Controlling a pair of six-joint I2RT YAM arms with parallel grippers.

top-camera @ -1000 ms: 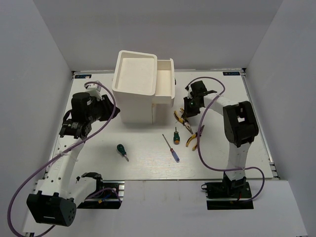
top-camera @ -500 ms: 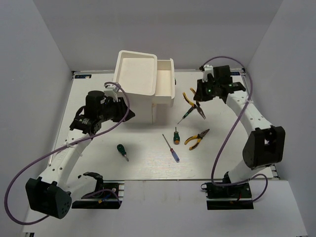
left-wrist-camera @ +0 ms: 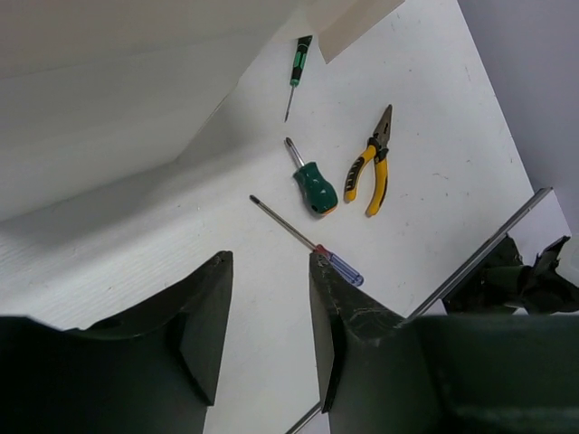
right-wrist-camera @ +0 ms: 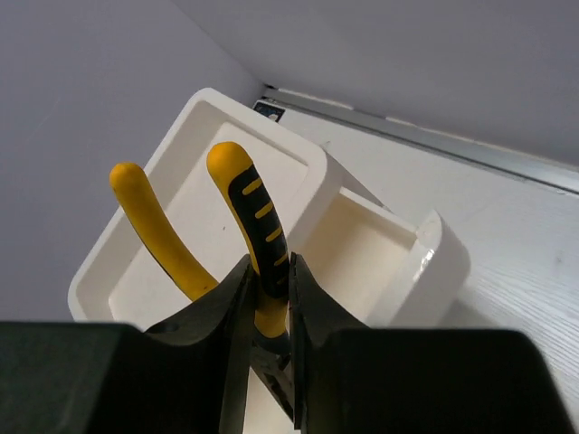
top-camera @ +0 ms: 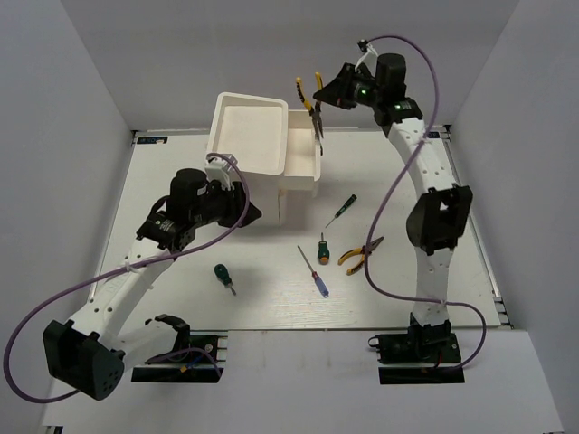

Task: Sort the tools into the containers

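Pliers (top-camera: 304, 95) now aloft in right hand (top-camera: 318, 99), handles rearward.

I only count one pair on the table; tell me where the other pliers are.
Top view, far side: the pliers are held in the right pincer, above the pulled-out drawer of the white cabinet.

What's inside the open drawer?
Nothing visible: the drawer's floor looks bare white. The right gripper holds pliers above it, and they hide a bit of it. The part tucked under the cabinet top is covered too.
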